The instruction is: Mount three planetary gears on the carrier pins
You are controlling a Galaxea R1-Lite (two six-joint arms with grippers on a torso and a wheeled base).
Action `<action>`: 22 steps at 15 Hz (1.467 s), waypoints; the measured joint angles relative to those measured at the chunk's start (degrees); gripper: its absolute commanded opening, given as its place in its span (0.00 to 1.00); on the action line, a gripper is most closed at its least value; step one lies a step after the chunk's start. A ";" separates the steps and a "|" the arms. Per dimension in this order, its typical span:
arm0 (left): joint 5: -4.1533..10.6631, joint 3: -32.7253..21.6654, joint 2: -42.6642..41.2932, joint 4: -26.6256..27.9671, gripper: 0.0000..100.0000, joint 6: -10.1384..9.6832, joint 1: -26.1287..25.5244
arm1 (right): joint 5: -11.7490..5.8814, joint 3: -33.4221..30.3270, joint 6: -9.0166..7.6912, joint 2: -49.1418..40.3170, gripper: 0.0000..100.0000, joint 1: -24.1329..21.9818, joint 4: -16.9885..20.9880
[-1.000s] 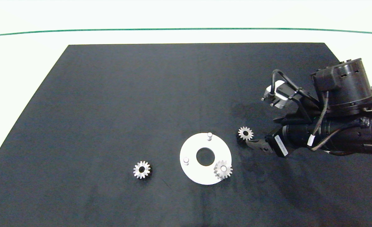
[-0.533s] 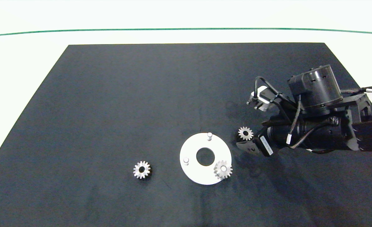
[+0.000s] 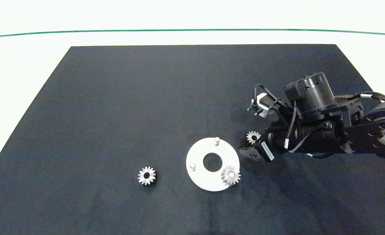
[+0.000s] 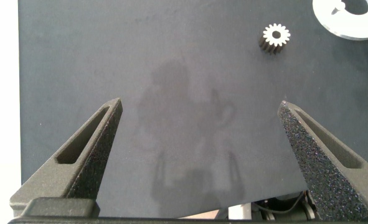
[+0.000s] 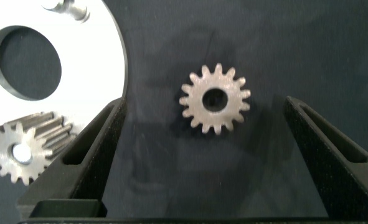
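The right hand [image 5: 212,155] has slid in, fingers spread, flanking the loose gear [image 5: 215,99] untouched.

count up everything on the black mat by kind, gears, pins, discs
small silver-grey metal spur gears: 3 (one on the mat left of the disc, one seated on a pin, one between the open right pincer's fingers)
short white-grey cylindrical pins: 3 (two bare, one inside the seated gear)
flat white round disc with a central hole: 1
total: 7
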 measured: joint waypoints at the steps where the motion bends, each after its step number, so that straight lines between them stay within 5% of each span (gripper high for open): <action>1: 0.00 0.00 0.00 0.00 1.00 0.00 0.00 | 0.05 -0.22 0.00 0.24 0.99 0.00 0.00; 22: 0.00 0.17 -1.05 0.02 1.00 -0.02 -0.96 | 0.28 -2.84 0.06 3.46 0.57 -0.28 0.00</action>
